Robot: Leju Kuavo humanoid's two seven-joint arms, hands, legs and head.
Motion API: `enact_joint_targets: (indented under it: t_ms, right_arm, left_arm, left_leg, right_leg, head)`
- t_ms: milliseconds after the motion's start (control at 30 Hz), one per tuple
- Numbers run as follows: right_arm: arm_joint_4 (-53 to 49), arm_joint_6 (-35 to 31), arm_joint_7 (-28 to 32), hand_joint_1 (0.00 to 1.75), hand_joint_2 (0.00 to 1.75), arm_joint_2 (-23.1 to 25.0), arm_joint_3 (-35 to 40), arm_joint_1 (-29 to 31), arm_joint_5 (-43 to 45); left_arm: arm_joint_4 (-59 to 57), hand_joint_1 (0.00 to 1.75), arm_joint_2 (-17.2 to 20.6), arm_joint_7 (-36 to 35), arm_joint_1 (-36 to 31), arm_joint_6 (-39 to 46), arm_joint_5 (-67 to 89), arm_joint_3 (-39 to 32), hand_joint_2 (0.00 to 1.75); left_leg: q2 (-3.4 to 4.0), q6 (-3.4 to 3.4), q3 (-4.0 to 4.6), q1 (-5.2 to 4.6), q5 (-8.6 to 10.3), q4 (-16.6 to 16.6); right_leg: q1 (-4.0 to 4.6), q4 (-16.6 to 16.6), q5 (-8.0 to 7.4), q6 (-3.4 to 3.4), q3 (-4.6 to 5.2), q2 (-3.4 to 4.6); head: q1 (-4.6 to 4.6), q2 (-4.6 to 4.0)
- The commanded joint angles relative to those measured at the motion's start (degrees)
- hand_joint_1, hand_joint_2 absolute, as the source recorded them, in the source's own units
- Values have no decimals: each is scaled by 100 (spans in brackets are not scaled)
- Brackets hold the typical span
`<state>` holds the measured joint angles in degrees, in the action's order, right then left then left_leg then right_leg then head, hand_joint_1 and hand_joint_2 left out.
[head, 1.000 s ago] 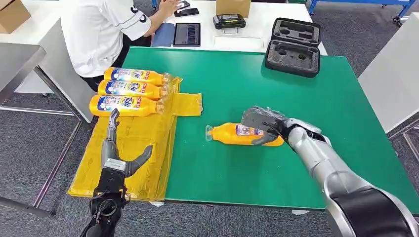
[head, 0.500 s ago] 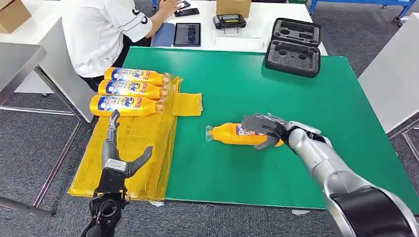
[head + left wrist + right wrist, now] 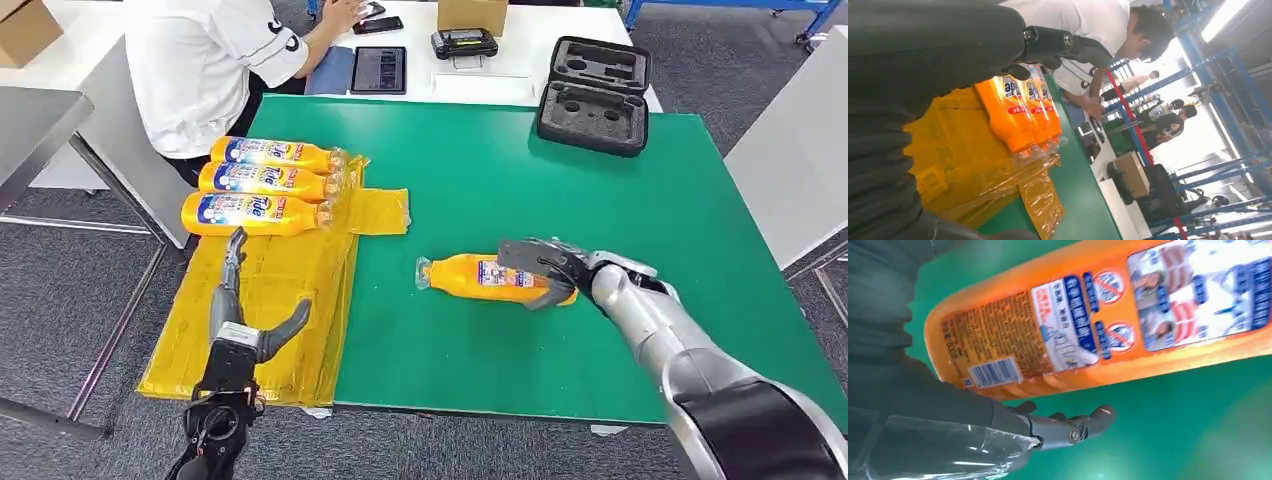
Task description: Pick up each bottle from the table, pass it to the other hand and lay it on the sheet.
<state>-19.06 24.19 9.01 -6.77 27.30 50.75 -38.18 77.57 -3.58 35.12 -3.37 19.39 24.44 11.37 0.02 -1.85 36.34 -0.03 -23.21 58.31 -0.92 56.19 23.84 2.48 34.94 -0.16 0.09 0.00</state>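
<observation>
Right arm [image 3: 660, 335]: brushed silver tube segments, black rounded shell at upper arm. Right hand [image 3: 545, 268]: grey back cover, dark fingers, clear plastic film near wrist. Left hand [image 3: 240, 320]: grey slender fingers, thick grey thumb, silver block behind, black wrist with loose cables and small red marks.

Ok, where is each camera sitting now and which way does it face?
Head view: high on the body, looking forward and down at the green table; both arms show, left hand over the yellow sheet, right hand on the lone bottle.
Left wrist view: behind the left hand, facing along the sheet toward the three laid bottles and a seated person.
Right wrist view: behind the right hand, close on the lone bottle's label.
Shared: head and right wrist views both show the lone bottle.
</observation>
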Motion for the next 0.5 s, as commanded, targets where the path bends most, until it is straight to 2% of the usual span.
enact_joint_targets:
  t_ms: [33,67,133,500]
  right_arm:
    - [347,242,91,61,175,-103,200,187,-20]
    - [352,256,91,150,175,-87,232,184,-41]
    - [364,273,51,164,175,9,308,151,-96]
    - [371,427,153,175,175,-5,486,-5,-118]
  left_arm:
    - [-551,0,2,-2,-309,-54,-125,34,175]
    - [-556,0,4,1,-298,-53,-135,36,175]
    - [-549,0,-5,20,-251,-31,-162,34,175]
    - [-622,0,14,43,-322,-18,-258,115,175]
  left_leg:
    - [-9,7,-16,2,-4,-3]
    - [-12,10,-28,2,-9,-4]
    - [-3,11,-30,4,-11,-4]
    - [-6,8,-28,6,-6,-7]
  right_leg:
    - [2,-3,7,-8,-19,-8]
    - [3,-3,13,-11,-31,-11]
    - [4,-4,12,-12,-31,-2]
    - [7,-8,8,-9,-29,-7]
  head:
    - [0,0]
    - [0,0]
    - [0,0]
    - [0,0]
